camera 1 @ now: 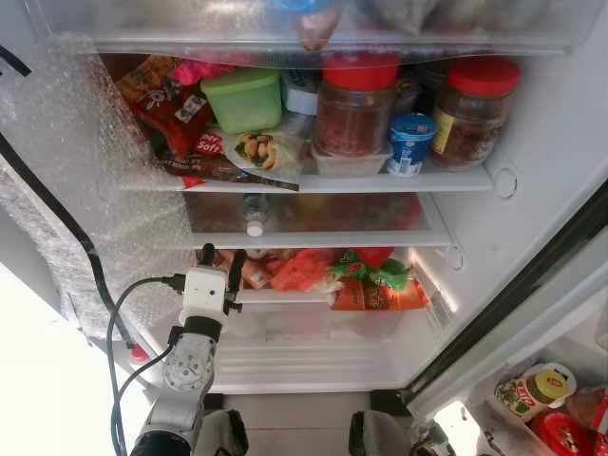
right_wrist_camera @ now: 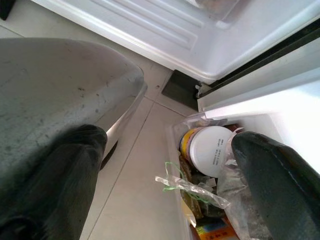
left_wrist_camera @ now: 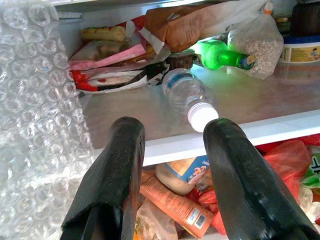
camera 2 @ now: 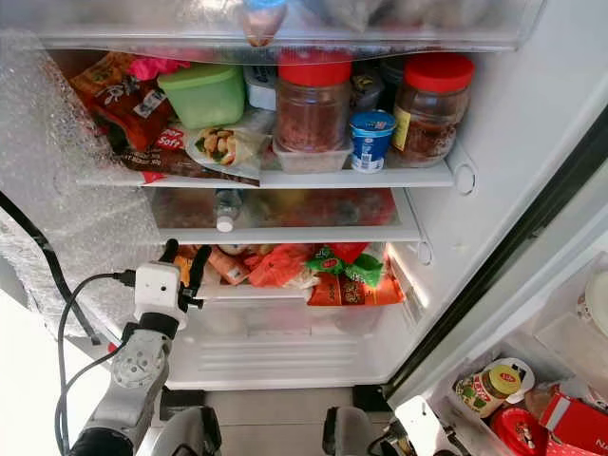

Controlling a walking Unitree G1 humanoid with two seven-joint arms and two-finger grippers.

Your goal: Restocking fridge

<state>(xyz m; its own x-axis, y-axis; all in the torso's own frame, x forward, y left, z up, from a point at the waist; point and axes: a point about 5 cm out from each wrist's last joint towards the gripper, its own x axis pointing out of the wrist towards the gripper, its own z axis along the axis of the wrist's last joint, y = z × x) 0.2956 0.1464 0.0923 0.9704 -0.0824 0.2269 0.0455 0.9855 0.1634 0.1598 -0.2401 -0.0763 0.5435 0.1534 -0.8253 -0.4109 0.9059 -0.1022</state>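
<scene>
The fridge stands open before me, its shelves (camera 1: 313, 182) packed with food. My left gripper (camera 1: 221, 255) is raised to the front edge of the middle shelf, fingers open and holding nothing. Just beyond its fingertips (left_wrist_camera: 127, 135) a clear water bottle (left_wrist_camera: 185, 92) lies on its side, white cap toward me. Under that shelf are red and orange snack packets (camera 1: 366, 280). My right gripper (right_wrist_camera: 166, 137) hangs low by the floor, open and empty, above a white-lidded jar (right_wrist_camera: 212, 150) in the door bin.
Two red-lidded jars (camera 1: 356, 104) (camera 1: 472, 109), a green tub (camera 1: 245, 98) and a blue cup (camera 1: 410, 142) fill the upper shelf. Bubble wrap (camera 1: 66, 161) covers the left wall. A green bottle (left_wrist_camera: 222, 55) lies behind the water bottle. The door bin (camera 1: 532, 418) sits lower right.
</scene>
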